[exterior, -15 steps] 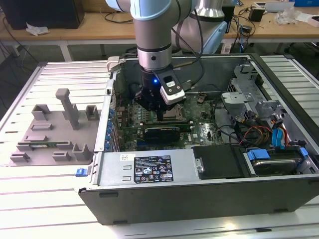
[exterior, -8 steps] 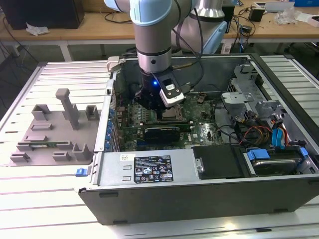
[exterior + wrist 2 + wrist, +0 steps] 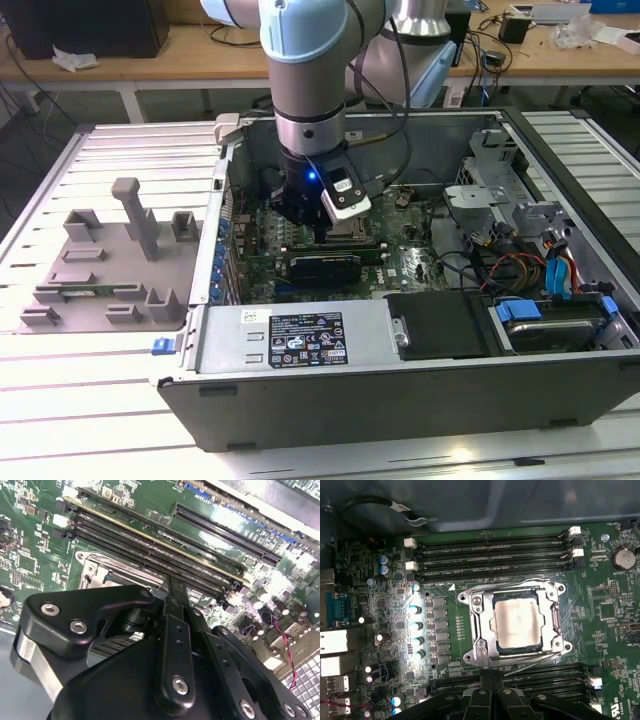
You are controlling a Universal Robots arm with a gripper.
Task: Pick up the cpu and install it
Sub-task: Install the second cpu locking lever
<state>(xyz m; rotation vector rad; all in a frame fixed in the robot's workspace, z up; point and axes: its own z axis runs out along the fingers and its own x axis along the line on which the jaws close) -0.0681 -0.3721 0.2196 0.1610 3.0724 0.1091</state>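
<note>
The cpu (image 3: 516,625) lies flat inside the square metal socket frame (image 3: 476,630) on the green motherboard (image 3: 610,630), its silvery top facing up. In the first wrist view my gripper (image 3: 490,682) hangs just off the socket's edge, over the nearby memory slots. Its two thin black fingers (image 3: 175,592) are pressed together, shut with nothing between them and clear of the chip. In the exterior view the arm's wrist (image 3: 315,190) reaches down into the open computer case (image 3: 400,370), right above the socket area.
Rows of black memory slots (image 3: 495,555) run on both sides of the socket. Case walls, a black drive cage (image 3: 440,325) and bundled cables (image 3: 520,270) crowd the exterior view's right. A grey parts fixture (image 3: 110,260) sits on the slatted table at the exterior view's left.
</note>
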